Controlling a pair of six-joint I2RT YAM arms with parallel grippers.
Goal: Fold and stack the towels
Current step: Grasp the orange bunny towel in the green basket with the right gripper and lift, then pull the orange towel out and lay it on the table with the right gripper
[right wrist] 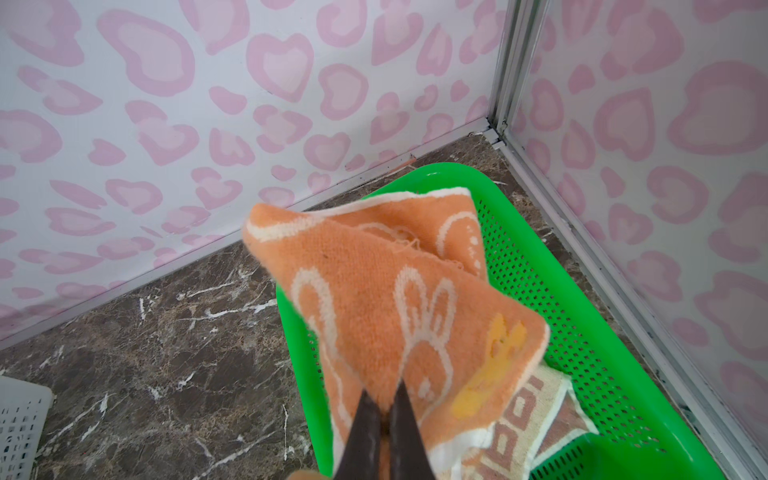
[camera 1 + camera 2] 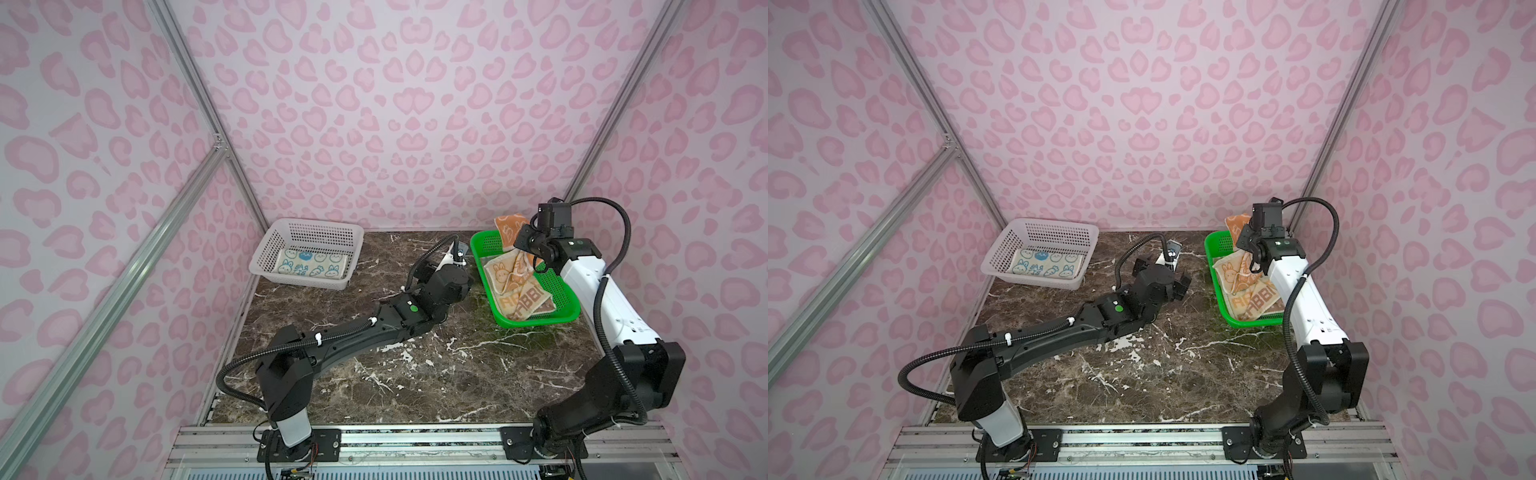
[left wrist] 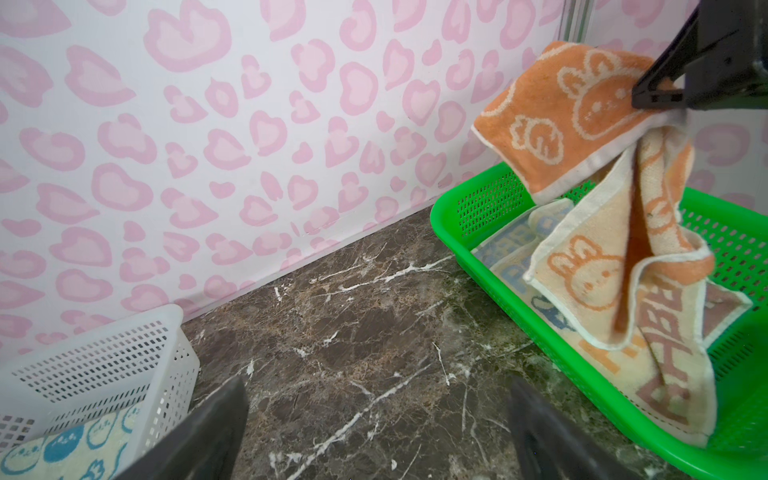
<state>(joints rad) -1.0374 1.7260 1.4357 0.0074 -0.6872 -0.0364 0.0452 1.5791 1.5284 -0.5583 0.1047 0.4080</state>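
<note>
- The orange towel [image 1: 395, 291], printed with bunnies, is pinched at one edge and hangs lifted above the green basket [image 2: 540, 322], at the table's back right in both top views.
- The right claw [image 1: 384, 395] is closed tight on that towel.
- Its lower, paler side droops toward the lettered towel [image 2: 528, 301] lying rumpled in the green basket.
- A folded cream towel [image 2: 309, 264] with blue bunnies lies flat in the white basket [image 2: 266, 245], back left.
- The left claw [image 3: 376, 382] is spread wide, holding nothing, over the marble table [image 2: 415, 374] between the two baskets.
</note>
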